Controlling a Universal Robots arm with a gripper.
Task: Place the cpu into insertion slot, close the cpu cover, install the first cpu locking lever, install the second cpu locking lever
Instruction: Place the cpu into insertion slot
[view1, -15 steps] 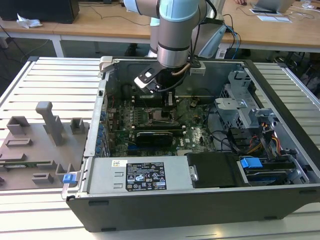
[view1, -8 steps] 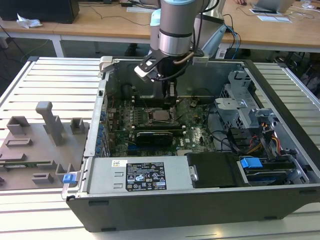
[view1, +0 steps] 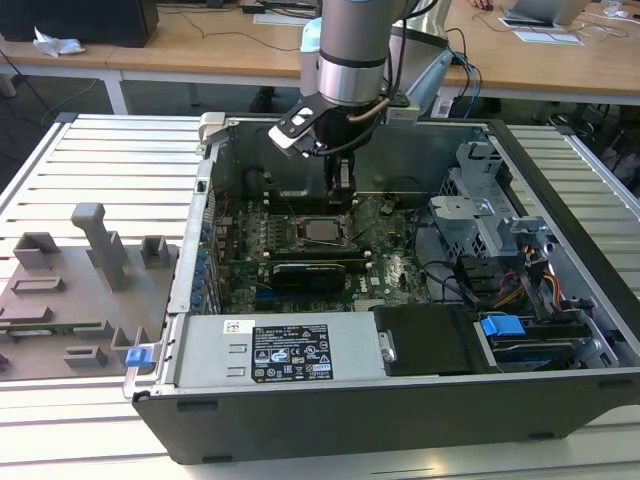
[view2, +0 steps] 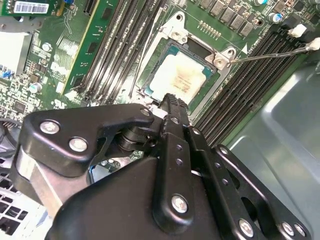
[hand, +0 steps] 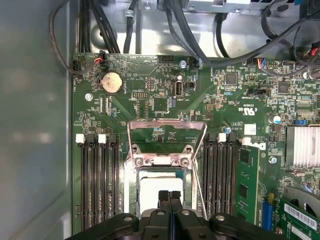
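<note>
Hand pressed together, tips over the cpu in its slot.

The cpu (view2: 182, 75) lies flat in the insertion slot (view2: 200, 47) with its silver top facing up toward the hand. It is square, so it has no long axis, and its edges run parallel to the memory slots (view2: 235, 95) on both sides. The cpu cover (view2: 150, 62) stands open, swung back from the cpu on its hinge. 1 locking lever (view2: 270, 52), a thin wire, points away from the slot's corner across the memory slots. The hand (view2: 172, 99) has its 2 fingers pressed together and holds nothing. Its tips are right over the cpu's near edge, but I cannot tell whether they touch it. In the exterior view the hand (view1: 340, 185) hangs inside the open computer case (view1: 400, 410) on the worktop (view1: 100, 150).
</note>
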